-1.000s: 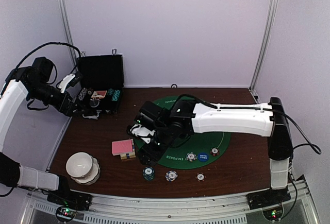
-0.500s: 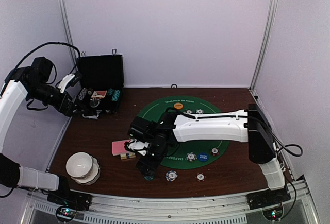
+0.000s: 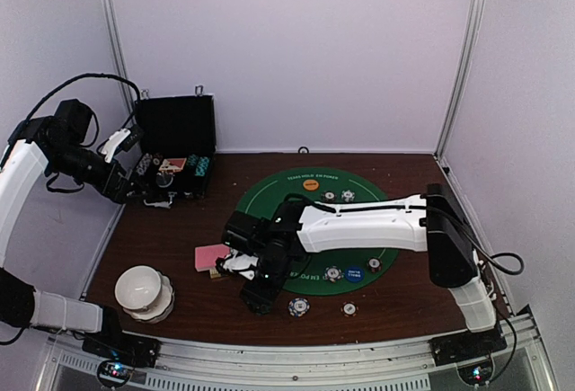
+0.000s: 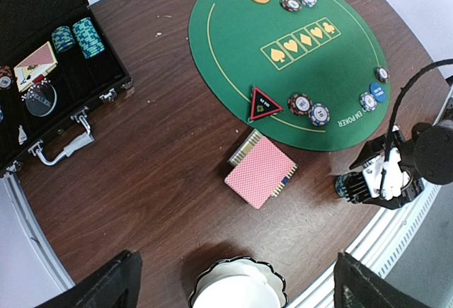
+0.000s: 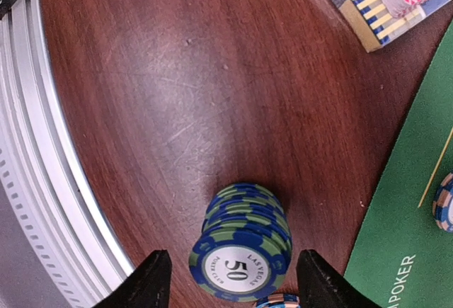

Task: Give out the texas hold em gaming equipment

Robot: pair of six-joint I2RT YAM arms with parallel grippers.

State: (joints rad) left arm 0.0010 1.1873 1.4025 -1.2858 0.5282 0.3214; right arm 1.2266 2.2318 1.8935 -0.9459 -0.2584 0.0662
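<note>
Dark tabletop (image 5: 177, 74) near the rail (image 5: 42, 180): right gripper (image 5: 233, 271) stands wide around the chip stack (image 5: 244, 241); an off-centre squeeze could topple it.

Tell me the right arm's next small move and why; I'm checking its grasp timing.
Probably shut the jaws on the stack of blue-and-green 50 chips. The right gripper is open, with its jaws on either side of that stack, which stands on the wooden table just off the green mat.
</note>
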